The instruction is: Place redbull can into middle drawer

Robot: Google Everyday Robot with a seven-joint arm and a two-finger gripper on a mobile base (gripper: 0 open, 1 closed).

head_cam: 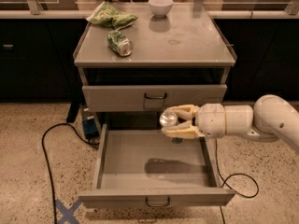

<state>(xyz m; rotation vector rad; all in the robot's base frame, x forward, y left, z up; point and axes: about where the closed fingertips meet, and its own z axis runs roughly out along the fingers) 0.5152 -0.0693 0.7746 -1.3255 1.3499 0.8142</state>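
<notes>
**A:** Where is the can (168, 119)?

**B:** Clamped between the gripper's (166, 122) two fingers, silver top turned toward the camera. It hangs over the open drawer (126, 149), toward the back right, and its shadow lies on the bare drawer bottom below.

**A:** Why held up there?

**B:** Likely to clear the low sides. With the drawer pulled fully out, there's room to come straight down.

**A:** And the green can (120, 43)?

**B:** On its side on the surface (187, 36), well apart. It's not the one wanted.
</notes>
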